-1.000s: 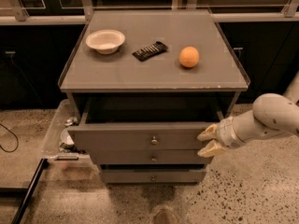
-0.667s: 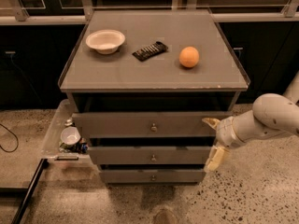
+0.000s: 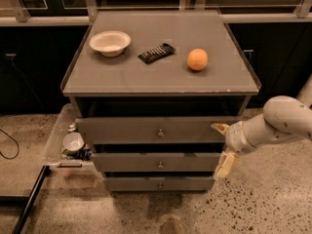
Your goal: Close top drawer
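The top drawer (image 3: 122,130) is a wide grey front panel with a small round metal knob (image 3: 160,132) at its centre. It stands only slightly out from the cabinet, with a dark gap above it under the cabinet top (image 3: 161,77). My gripper (image 3: 223,146) is at the drawer's right end, on a white arm coming in from the right. Its fingers are spread open: the upper fingertip (image 3: 219,126) is at the right end of the top drawer front, and the lower one is beside the middle drawer. It holds nothing.
On the cabinet top lie a white bowl (image 3: 110,42), a black flat object (image 3: 156,53) and an orange (image 3: 197,59). Two lower drawer fronts (image 3: 126,162) sit below. A clear plastic tray (image 3: 61,140) with a cup (image 3: 73,142) sits left of the cabinet on the speckled floor.
The top drawer has slid back from well pulled out to nearly flush. My gripper stayed about where it was, and its fingers have spread apart.
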`<state>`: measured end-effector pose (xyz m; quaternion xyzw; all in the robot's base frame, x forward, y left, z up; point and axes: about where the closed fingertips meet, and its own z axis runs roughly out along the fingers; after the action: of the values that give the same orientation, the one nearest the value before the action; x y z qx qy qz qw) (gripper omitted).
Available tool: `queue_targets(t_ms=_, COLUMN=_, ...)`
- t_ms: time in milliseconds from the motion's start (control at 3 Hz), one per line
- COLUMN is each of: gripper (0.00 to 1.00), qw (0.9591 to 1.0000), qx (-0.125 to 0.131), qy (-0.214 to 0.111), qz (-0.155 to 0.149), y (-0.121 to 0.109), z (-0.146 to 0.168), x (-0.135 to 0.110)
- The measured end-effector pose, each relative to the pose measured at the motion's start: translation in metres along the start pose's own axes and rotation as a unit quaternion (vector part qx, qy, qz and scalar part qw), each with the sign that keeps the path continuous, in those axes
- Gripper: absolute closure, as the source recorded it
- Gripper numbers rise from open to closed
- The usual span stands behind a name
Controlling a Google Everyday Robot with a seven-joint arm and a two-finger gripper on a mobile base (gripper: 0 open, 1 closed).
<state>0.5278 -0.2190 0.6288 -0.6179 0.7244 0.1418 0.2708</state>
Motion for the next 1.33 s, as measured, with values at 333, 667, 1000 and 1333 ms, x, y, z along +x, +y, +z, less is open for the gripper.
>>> queue_targets(t_ms=333, gripper=0.0, qw=0.9998, qx=-0.008, qy=0.003, qz=-0.016, y=0.003, z=-0.024, x=-0.018)
queue_targets(t_ms=667, gripper=0.0, qw=0.9991, qx=-0.012, qy=-0.001, qz=-0.041, y=0.009, z=-0.061, x=-0.046)
queue_targets(t_ms=1000, gripper=0.0, qw=0.9969, qx=-0.006, qy=0.008, qz=-0.078, y=0.005, z=-0.1, x=-0.078)
queue_targets(t_ms=1333, gripper=0.0, qw=0.9919, qx=0.025, qy=0.027, qz=-0.122, y=-0.002, z=-0.143, x=-0.113)
